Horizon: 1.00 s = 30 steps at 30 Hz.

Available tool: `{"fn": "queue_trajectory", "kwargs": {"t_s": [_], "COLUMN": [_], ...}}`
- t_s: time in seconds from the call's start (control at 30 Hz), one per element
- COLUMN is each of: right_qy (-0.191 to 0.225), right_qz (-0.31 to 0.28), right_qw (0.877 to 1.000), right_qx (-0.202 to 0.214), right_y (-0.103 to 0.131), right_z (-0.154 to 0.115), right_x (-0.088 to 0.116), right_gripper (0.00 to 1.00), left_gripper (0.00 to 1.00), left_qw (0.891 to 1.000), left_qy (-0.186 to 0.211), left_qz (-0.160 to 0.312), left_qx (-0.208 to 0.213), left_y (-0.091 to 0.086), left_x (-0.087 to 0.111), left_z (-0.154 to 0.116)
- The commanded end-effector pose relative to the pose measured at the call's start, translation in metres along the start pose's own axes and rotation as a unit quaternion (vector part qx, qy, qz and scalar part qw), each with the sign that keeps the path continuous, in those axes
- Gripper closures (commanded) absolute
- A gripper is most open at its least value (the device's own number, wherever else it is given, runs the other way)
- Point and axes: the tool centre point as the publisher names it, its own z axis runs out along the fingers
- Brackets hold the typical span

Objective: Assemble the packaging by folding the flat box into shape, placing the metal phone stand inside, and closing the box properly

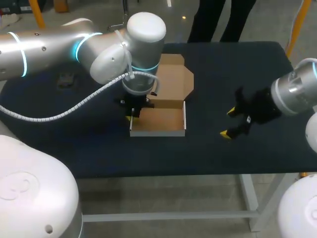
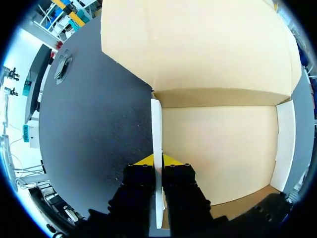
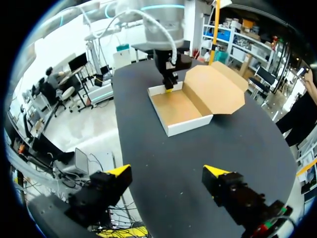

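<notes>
The cardboard box point(image 1: 158, 121) stands as a shallow tray with white outer walls and a brown floor, its lid point(image 1: 173, 79) lying open and flat behind it. My left gripper point(image 1: 132, 111) points down at the tray's left side. In the left wrist view this gripper point(image 2: 157, 161) is shut on the thin white left wall point(image 2: 156, 129), one finger on each side. My right gripper point(image 1: 229, 123) hovers open to the right of the box, holding nothing. In its own view the right gripper point(image 3: 167, 172) faces the box point(image 3: 181, 106) and my left gripper point(image 3: 169, 87) from a distance.
A small grey metal piece point(image 1: 66, 79) lies on the dark table point(image 1: 223, 64) far to the left of the box, also seen as the metal piece point(image 2: 63, 67) beyond the tray's left wall. My left arm crosses over the table's back left.
</notes>
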Motion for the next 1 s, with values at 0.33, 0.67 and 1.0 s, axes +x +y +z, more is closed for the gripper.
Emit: {"fn": "queue_trajectory", "kwargs": {"t_s": [0.33, 0.67, 1.0], "right_qy": [0.001, 0.002, 0.006], "right_qz": [-0.004, -0.003, 0.0], "right_qw": [1.0, 1.0, 1.0], "right_qx": [0.002, 0.003, 0.002], "right_y": [-0.0004, -0.0001, 0.0001], "right_z": [-0.0025, -0.0013, -0.001], "right_x": [0.0017, 0.0015, 0.0008], "right_gripper": [0.0, 0.0, 0.0], "left_gripper": [1.0, 1.0, 1.0], "left_qw": [0.997, 0.998, 1.0], "left_qy": [-0.076, -0.057, 0.003], "left_qz": [-0.003, -0.009, -0.02], "left_qx": [-0.01, -0.006, -0.008], "left_y": [-0.0025, -0.0026, -0.0021], "left_x": [-0.0037, -0.0055, -0.0052], "left_z": [0.0058, 0.0059, 0.0004]}}
